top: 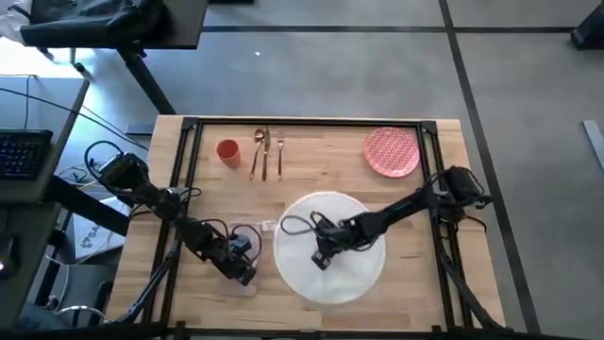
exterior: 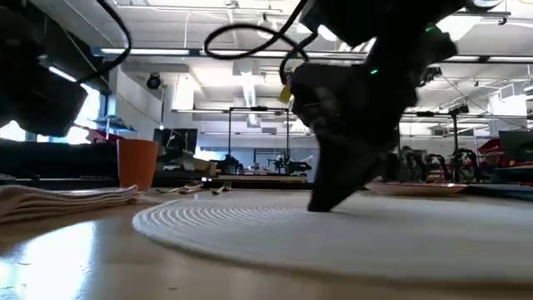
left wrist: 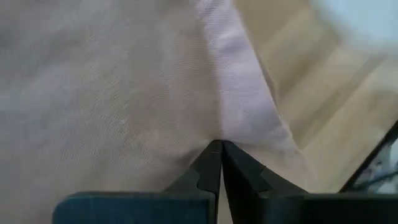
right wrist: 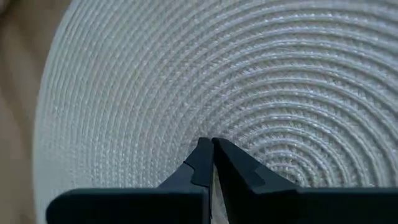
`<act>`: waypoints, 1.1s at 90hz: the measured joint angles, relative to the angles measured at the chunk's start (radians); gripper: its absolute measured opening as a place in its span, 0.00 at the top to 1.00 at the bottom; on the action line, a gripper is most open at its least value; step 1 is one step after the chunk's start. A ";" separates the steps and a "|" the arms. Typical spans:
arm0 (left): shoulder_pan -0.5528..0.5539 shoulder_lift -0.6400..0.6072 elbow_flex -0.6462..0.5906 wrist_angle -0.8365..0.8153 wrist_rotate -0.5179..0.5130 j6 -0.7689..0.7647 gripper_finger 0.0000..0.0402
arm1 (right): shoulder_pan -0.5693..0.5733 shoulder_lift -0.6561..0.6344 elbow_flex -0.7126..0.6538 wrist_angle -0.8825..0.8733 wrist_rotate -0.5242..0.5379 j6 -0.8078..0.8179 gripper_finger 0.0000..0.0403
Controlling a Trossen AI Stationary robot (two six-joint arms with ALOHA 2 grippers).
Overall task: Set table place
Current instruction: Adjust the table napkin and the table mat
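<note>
The placemat [top: 330, 247] lay on the near middle of the bench [top: 311, 179], and I took it as my landmark. My right gripper [top: 322, 258] stood tip-down on its weave near the centre, jaws clenched together with nothing I could see between them. Just left of the placemat my left gripper [top: 247, 274] pressed on the napkin [left wrist: 124, 93], jaws likewise clenched; whether a fold of cloth was pinched in them I could not tell (the wrist view showed only the tips meeting on the fabric).

Beyond the placemat's far edge waited the rest: the plate [top: 392, 152] to the far right, the cutlery [top: 265, 154] to the far left, the cup [top: 227, 151] just left of that.

My worry was drag. If I slid the right arm sideways while its tips bore on the weave, the placemat would likely skate off its spot. A left arm lifting with cloth snagged could pull the napkin askew or unfold it. Cables hanging near both wrists might also catch.
</note>
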 joint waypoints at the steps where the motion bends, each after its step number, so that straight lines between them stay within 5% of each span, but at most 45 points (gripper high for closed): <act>1: 0.000 -0.002 0.000 -0.008 0.004 -0.003 1.00 | -0.007 0.001 0.002 -0.001 0.001 -0.007 1.00; 38: 0.027 -0.168 -0.008 -0.212 -0.151 -0.083 1.00 | -0.134 0.008 0.123 -0.048 -0.097 -0.106 1.00; 78: 0.118 -0.168 -0.021 -0.353 -0.163 0.239 1.00 | -0.075 0.105 0.137 0.016 -0.142 -0.042 1.00; 99: 0.103 -0.258 0.056 -0.487 -0.152 0.273 1.00 | -0.078 0.107 0.220 -0.034 -0.118 -0.050 1.00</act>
